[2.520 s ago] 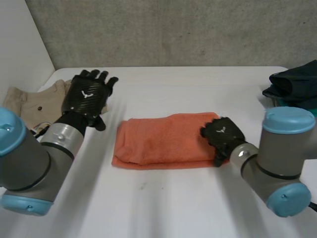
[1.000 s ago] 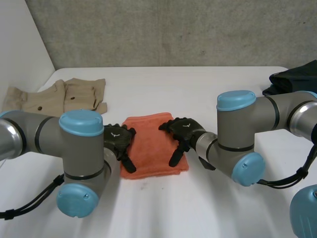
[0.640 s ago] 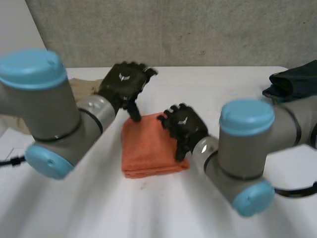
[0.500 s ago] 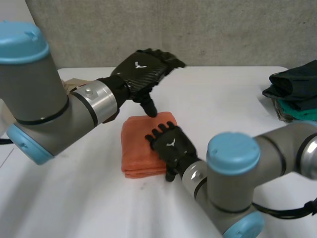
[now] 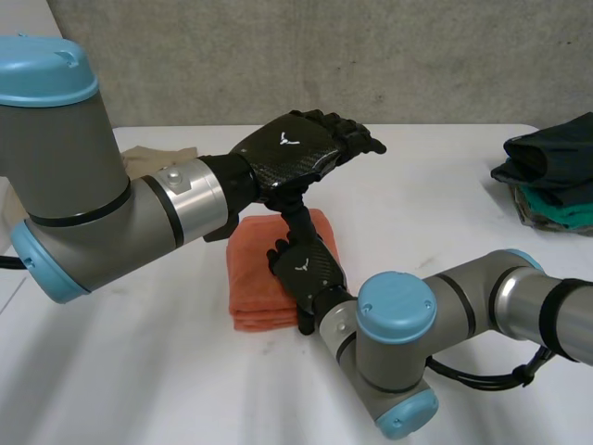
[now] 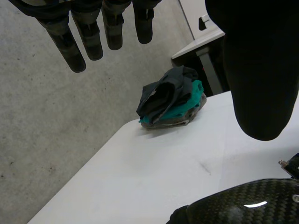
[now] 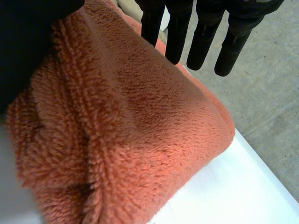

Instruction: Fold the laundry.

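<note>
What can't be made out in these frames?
- Orange towel: head view, its middle lies under the right hand.
- Beige garment: head view, mostly behind the left arm.
- Dark and teal clothes pile: head view, cut by the frame edge; items uncountable.

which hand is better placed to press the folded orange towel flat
Right, probably: the right hand rests palm-down on the orange towel, fingers straight. The left hand hangs open above, off the cloth.
</note>
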You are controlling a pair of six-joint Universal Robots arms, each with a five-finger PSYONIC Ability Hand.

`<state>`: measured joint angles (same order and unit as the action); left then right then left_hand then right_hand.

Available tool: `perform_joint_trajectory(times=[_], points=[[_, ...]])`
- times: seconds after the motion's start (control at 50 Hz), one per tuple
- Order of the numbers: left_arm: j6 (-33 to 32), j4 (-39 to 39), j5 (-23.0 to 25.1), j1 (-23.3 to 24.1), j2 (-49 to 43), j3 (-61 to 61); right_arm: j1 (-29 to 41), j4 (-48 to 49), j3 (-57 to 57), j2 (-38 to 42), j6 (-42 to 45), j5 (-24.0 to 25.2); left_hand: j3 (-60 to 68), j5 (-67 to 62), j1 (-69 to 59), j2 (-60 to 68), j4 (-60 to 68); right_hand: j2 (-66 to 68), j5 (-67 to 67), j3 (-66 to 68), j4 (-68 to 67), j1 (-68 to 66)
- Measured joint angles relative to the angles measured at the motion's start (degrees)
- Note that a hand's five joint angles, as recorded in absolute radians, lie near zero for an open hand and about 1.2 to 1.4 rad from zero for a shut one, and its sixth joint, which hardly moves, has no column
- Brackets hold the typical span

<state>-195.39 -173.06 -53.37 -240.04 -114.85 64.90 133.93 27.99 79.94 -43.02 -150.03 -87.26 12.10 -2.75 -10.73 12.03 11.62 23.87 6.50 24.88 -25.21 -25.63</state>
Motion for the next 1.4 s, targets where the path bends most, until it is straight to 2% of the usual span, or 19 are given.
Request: perform_joint_trajectory(times=[0.32, 0.36, 0.42, 0.46, 0.56, 0.72, 0.86, 0.98, 1.08, 1.22, 1.32, 1.4], points=[[0.10, 0.01, 0.02, -0.15, 0.06, -0.43, 0.01, -0.04, -4.92, 1.85, -0.38, 0.41, 0.00, 0.00, 0.00, 0.00, 0.00, 6.67, 12.47, 5.82, -5.62, -4.79], [0.10, 0.01, 0.02, -0.16, 0.10, -0.47, 0.00, -0.03, -5.43, 2.00, -0.39, 0.46, 0.00, 0.00, 0.00, 0.00, 0.00, 16.42, 21.68, 15.22, -14.82, -14.39], [0.10, -0.04, 0.02, -0.17, 0.16, -0.55, -0.05, 0.02, -6.70, 2.49, -0.37, 0.55, 0.00, 0.00, 0.00, 0.00, 0.00, 37.23, 41.62, 35.70, -35.44, -30.84], [0.10, -0.07, 0.02, -0.19, 0.16, -0.58, -0.13, 0.04, -7.36, 2.78, -0.35, 0.53, 0.00, 0.00, 0.00, 0.00, 0.00, 41.40, 45.95, 40.31, -40.84, -32.24], [0.10, -0.16, -0.01, -0.49, 0.26, -0.86, -0.94, 0.10, -9.21, 3.02, -0.46, 0.20, 0.00, 0.00, 0.00, 0.00, 0.00, 41.42, 46.60, 40.81, -42.59, -32.24], [0.23, -0.26, -0.13, -1.64, 0.67, -2.31, -5.91, 1.73, -10.27, -1.06, -0.53, 0.16, 0.00, 0.00, 0.00, 0.00, 0.00, 41.42, 46.61, 40.81, -43.07, -32.24], [2.21, -0.36, -0.13, -2.52, 1.16, -4.53, -14.57, 9.06, -12.49, -6.13, -1.09, 1.06, 0.00, 0.01, 0.00, 0.00, 0.00, 41.42, 47.22, 41.35, -43.37, -32.24], [5.11, -1.57, -0.10, -3.04, 2.17, -5.15, -24.68, 15.61, -16.90, -8.58, -4.49, 4.46, 0.00, 0.00, 0.00, 0.00, 0.00, 41.42, 47.39, 41.61, -43.37, -32.24], [6.03, -2.60, -0.16, -3.04, 2.49, -4.79, -33.91, 17.36, -22.21, -8.08, -10.25, 7.68, 0.00, -0.03, 0.00, 0.00, 0.00, 41.42, 47.38, 41.64, -43.39, -32.24], [6.06, -2.89, -0.24, -2.87, 2.48, -4.03, -46.26, 17.29, -28.64, -3.34, -16.82, 12.47, 0.00, 0.00, 0.00, 0.00, 0.00, 41.42, 47.38, 41.64, -43.40, -32.24], [5.89, -2.84, -0.20, -2.59, 2.42, -3.15, -53.91, 17.13, -30.69, 3.01, -21.00, 20.45, 0.00, 0.01, 0.00, 0.00, 0.00, 41.42, 47.82, 41.70, -43.42, -32.24], [5.81, -2.83, -0.17, -2.29, 2.32, -2.35, -60.02, 17.12, -29.90, 9.27, -24.52, 29.65, 0.00, 0.00, 0.00, 0.00, 0.00, 41.42, 47.93, 41.90, -43.43, -32.24]])
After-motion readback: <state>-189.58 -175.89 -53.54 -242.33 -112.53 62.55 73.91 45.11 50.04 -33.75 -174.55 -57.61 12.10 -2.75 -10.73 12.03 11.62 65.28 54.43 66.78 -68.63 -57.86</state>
